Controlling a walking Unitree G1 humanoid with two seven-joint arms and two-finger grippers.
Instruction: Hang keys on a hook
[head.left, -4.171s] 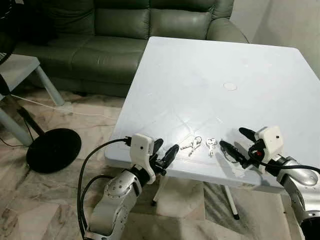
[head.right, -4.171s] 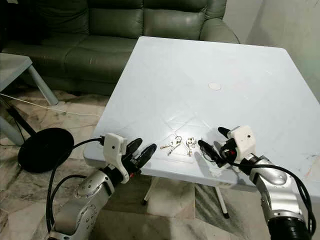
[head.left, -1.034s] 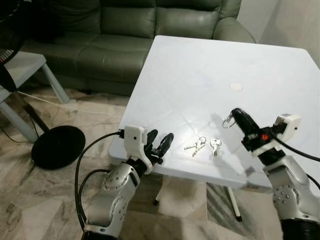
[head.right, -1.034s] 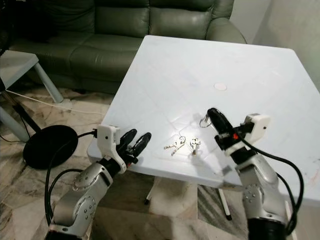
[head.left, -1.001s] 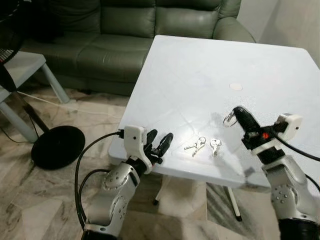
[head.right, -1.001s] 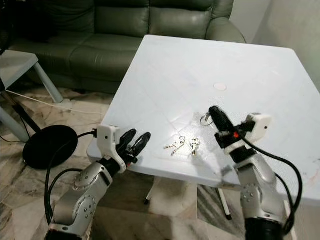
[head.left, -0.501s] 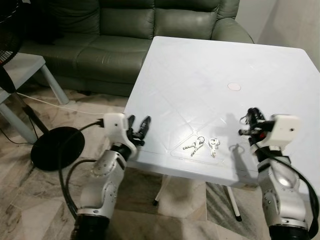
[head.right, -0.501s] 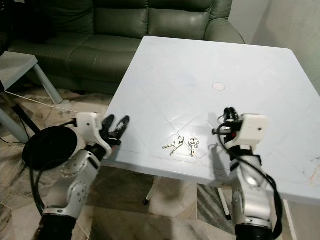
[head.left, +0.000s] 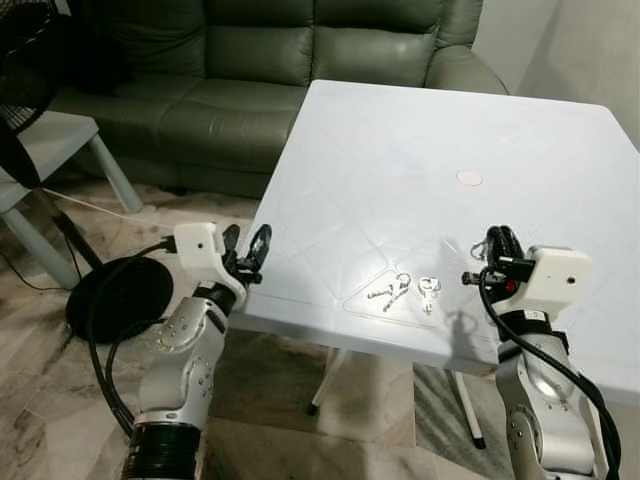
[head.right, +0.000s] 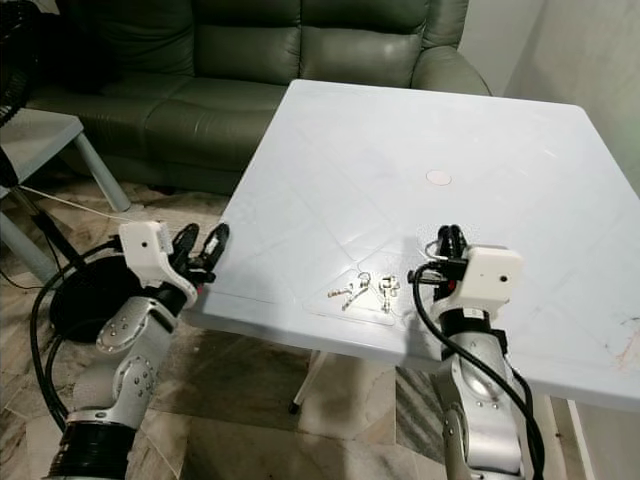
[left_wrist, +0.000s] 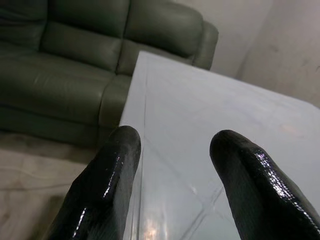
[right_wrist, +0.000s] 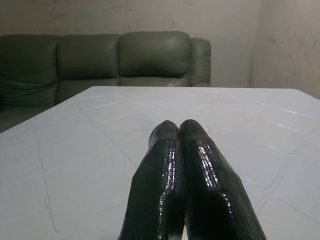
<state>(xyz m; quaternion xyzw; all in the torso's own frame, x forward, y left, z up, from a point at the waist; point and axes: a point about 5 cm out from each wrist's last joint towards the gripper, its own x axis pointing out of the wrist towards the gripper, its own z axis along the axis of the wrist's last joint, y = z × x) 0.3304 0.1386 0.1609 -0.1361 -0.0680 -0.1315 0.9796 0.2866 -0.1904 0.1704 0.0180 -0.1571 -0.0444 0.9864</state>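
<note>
- On the white table (head.left: 420, 130), near its front edge, we see two small bunches of keys (head.left: 390, 292) & (head.left: 429, 290) lying flat, just beside each other, both loose.
- Right gripper (head.left: 497, 242) is raised over the table's front part, to the right of the keys & apart from them; fingers pressed tight together w/ no gap, as the right wrist view shows (right_wrist: 187, 165).
- A small metal key ring (head.left: 481, 246) sits by those fingertips; looks pinched there, but we can't tell for sure what hangs on it.
- Left gripper (head.left: 247, 248) is at the table's front-left corner, just off the edge, fingers spread w/ a clear gap, nothing between them (left_wrist: 112, 180).
- Green leather sofa (head.left: 260, 60) stands behind the table.
- Black fan base (head.left: 120, 295) on the marble floor at left, near a grey side table (head.left: 40, 150).
- Small round mark (head.left: 468, 178) on the tabletop, well beyond the keys.
</note>
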